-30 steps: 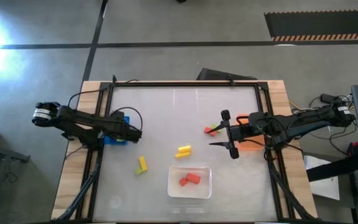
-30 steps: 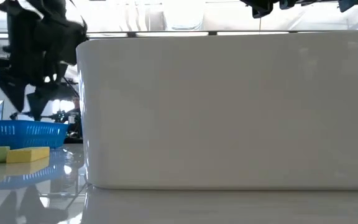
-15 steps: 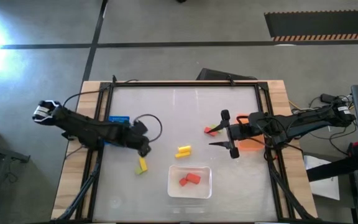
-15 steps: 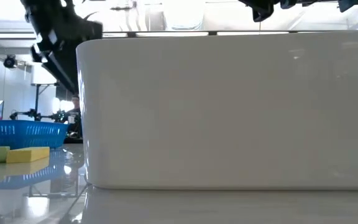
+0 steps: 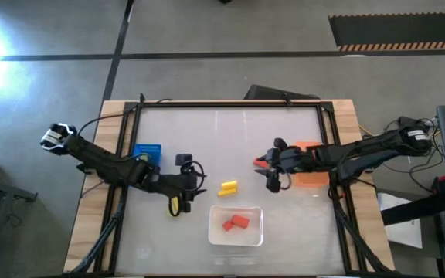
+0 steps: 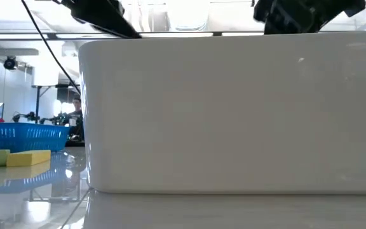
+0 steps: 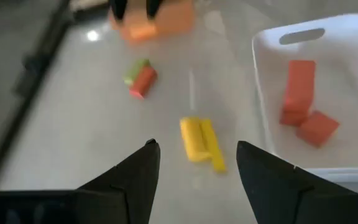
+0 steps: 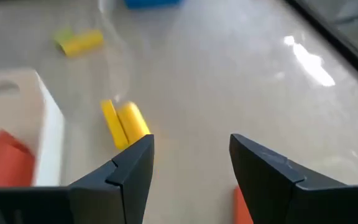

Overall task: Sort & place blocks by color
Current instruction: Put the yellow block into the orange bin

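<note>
Two yellow blocks (image 5: 228, 187) lie side by side mid-table, also in the left wrist view (image 7: 201, 144) and right wrist view (image 8: 123, 124). A red and green pair (image 5: 263, 161) (image 7: 140, 78) lies beside my right gripper (image 5: 270, 176) (image 8: 188, 168), which is open above the table. A yellow and green pair (image 5: 176, 205) (image 6: 18, 158) lies just near-side of my left gripper (image 5: 198, 184) (image 7: 197, 171), also open, facing the yellow blocks. Red blocks (image 5: 236, 223) (image 7: 300, 93) lie in the white tray (image 5: 253, 235).
The white tray's wall (image 6: 234, 114) fills the low view. A blue bin (image 5: 148, 152) (image 6: 24, 133) stands behind my left arm, and an orange bin (image 5: 313, 176) (image 7: 163, 15) under my right arm. Bare table lies toward the far edge.
My left gripper has swung from over the blue bin toward the table's right and near edge, stopping beside the yellow and green pair. My right gripper has shifted a little toward the table's left and turned, now close to the red and green pair. No block has moved.
</note>
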`<action>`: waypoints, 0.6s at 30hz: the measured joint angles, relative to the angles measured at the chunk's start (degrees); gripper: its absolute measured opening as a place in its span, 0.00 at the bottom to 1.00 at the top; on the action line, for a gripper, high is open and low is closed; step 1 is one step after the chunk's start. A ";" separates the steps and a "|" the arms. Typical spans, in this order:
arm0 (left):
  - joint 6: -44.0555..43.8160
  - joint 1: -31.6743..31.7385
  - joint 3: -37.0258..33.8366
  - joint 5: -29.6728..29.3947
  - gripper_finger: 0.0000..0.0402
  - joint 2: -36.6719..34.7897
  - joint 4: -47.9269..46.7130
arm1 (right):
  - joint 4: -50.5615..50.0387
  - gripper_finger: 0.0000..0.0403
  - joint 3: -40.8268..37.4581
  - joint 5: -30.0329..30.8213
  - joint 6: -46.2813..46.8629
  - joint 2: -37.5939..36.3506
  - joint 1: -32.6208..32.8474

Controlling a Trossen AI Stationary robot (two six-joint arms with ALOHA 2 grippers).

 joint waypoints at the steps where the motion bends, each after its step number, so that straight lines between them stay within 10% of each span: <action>1: 2.65 0.17 0.00 -0.97 0.49 -0.02 0.90 | -1.50 0.50 0.91 0.01 -0.01 1.39 0.00; 18: 15.92 2.24 -4.49 -9.50 0.49 -6.29 5.61 | -3.47 0.50 16.40 -6.71 -9.72 23.68 -2.57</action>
